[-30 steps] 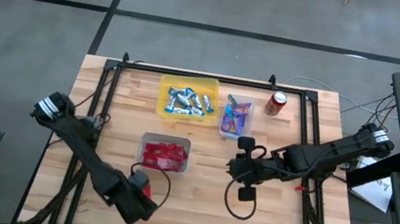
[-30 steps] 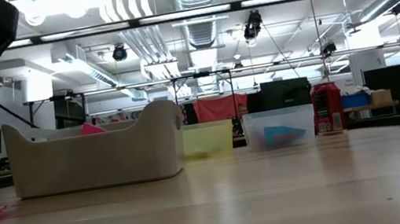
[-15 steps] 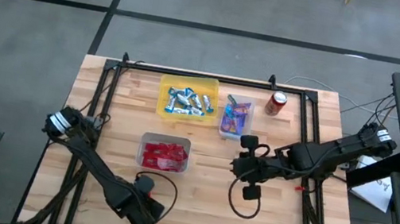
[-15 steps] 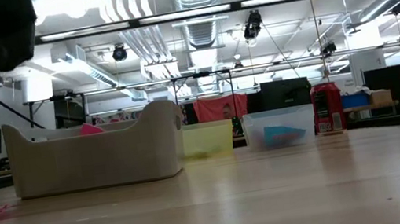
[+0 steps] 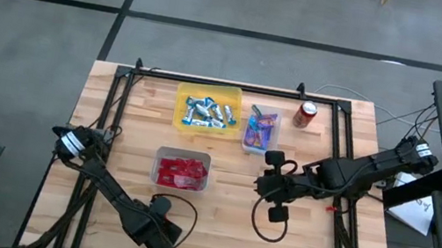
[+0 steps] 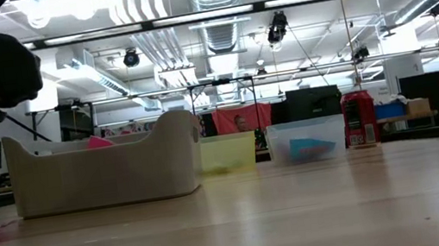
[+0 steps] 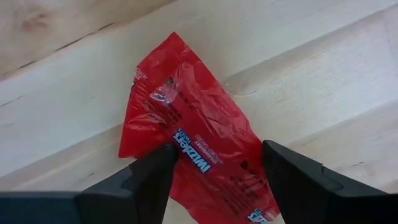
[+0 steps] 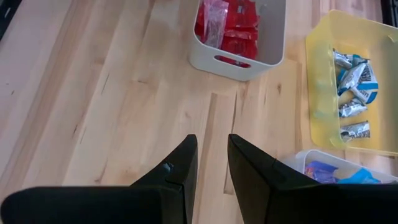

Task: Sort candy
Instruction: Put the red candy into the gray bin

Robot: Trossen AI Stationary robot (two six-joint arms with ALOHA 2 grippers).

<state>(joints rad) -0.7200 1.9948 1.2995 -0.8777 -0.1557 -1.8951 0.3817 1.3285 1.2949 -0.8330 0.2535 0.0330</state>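
Red candy packet (image 7: 198,155) lies flat on the desk (image 5: 213,230) near its front edge, directly under my left tool (image 7: 214,163), fingers (image 7: 146,180) spread apart on either side of it, not gripping. In the high view the left tool (image 5: 158,232) sits low, in front of the white bin (image 5: 182,170), which holds more red packets (image 8: 239,25). Yellow bin (image 5: 206,108) behind it has the blue-and-silver mini bars (image 8: 354,84); clear bin (image 5: 261,129) just beside that has the pink/purple-blue packets (image 5: 260,130). Red soda can (image 5: 305,114) stands beside the clear bin. My right tool (image 5: 269,185) hovers over bare desk right of the white bin, fingers (image 8: 177,171) nearly together, nothing in them.
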